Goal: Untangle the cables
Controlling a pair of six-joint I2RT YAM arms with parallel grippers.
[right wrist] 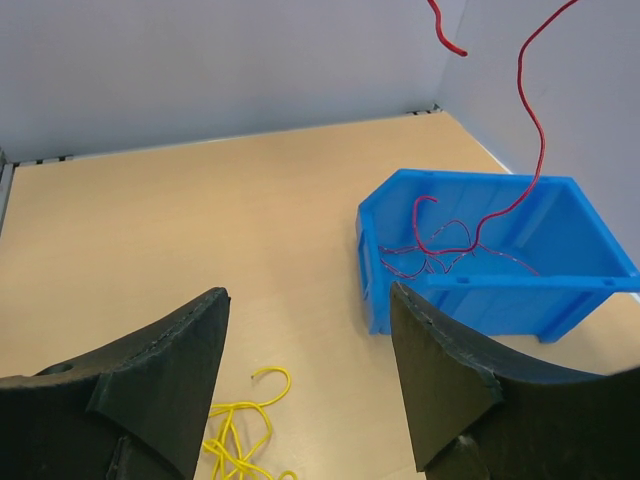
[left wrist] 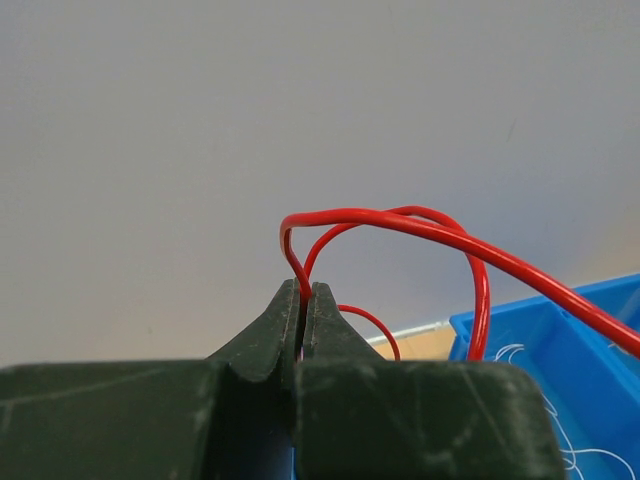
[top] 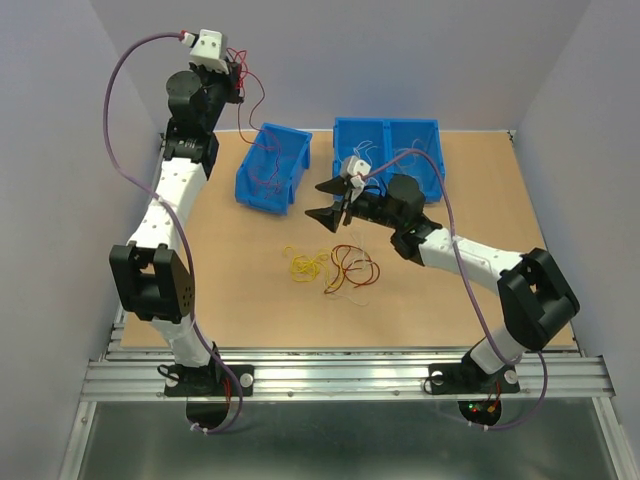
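My left gripper (top: 241, 76) is raised high at the back left and is shut on a red cable (top: 247, 110). The cable hangs down into the tilted blue bin (top: 270, 168). In the left wrist view the fingers (left wrist: 303, 292) pinch the red cable (left wrist: 400, 222). The hanging cable (right wrist: 525, 110) also shows in the right wrist view. A yellow clump (top: 305, 265) and a red, white and yellow clump (top: 352, 270) lie on the table. My right gripper (top: 326, 201) is open and empty above the table behind the clumps, and the yellow cables (right wrist: 240, 440) show below its gripper (right wrist: 305, 295).
The tilted bin (right wrist: 490, 290) holds several red wires (right wrist: 440, 245). A double blue bin (top: 390, 150) at the back centre holds white wires, and it also shows in the left wrist view (left wrist: 560, 350). Grey walls close the table on three sides.
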